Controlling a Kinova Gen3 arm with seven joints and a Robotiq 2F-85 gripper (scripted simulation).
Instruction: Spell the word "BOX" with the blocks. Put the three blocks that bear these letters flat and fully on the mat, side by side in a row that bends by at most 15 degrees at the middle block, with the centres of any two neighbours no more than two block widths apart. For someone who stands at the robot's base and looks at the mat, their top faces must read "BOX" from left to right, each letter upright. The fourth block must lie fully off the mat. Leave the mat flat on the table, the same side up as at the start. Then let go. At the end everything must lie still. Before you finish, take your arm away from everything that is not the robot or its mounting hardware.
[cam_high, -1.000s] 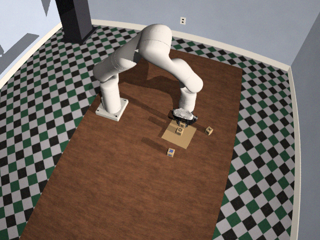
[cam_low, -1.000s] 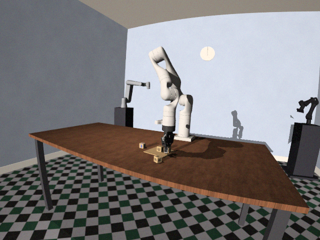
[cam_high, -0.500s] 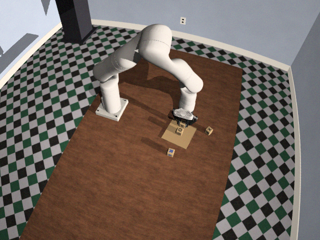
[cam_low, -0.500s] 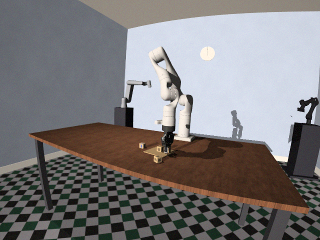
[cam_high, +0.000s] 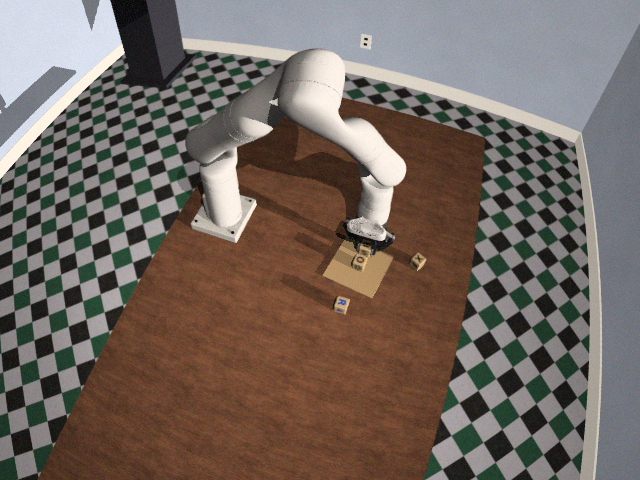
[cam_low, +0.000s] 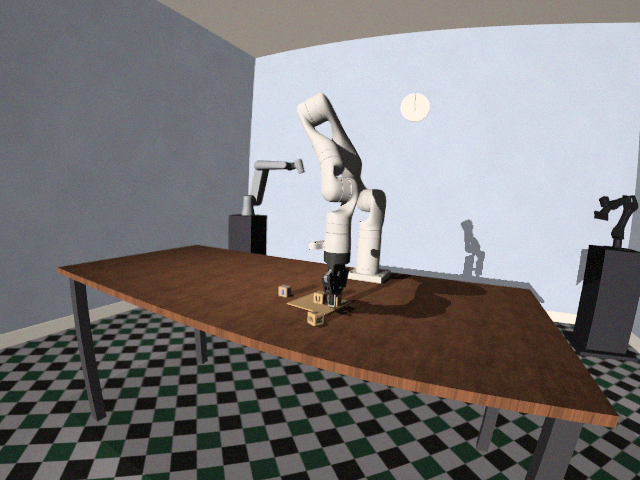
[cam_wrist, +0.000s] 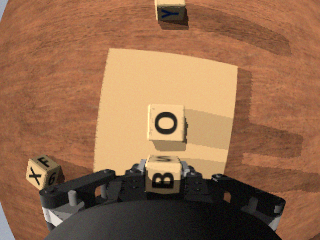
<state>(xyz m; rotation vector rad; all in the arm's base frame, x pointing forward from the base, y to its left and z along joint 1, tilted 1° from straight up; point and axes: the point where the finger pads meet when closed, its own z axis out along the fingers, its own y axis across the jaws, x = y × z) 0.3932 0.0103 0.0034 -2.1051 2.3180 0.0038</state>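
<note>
The big brown table is under everything; the white arm bends down over it; the tan mat lies flat on the table; the black claw is pinching the B block at the mat's edge; the O block sits on the mat, just beside B; the X block and the R block are off the mat, on different sides.
</note>
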